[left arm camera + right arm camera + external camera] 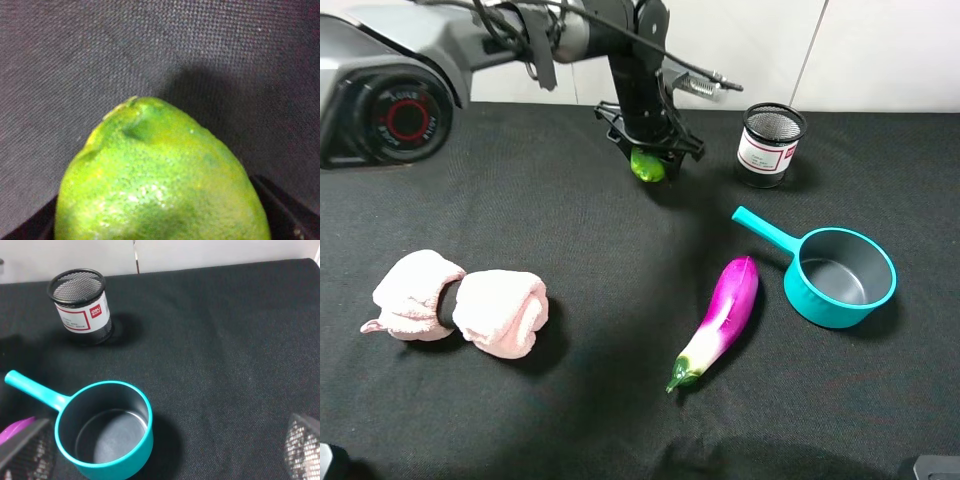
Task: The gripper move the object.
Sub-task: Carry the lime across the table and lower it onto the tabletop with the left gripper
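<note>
While the claw (649, 158) grips it, the lime (646, 168) gleams.

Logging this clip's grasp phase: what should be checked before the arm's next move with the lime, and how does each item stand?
1. Lime held between the left gripper jaws: ok.
2. Lime lifted off the black cloth: cannot tell.
3. Mesh cup upright, apart from the gripper: ok.
4. Teal pot upright and empty: ok.
5. Eggplant lying apart from the lime: ok.
</note>
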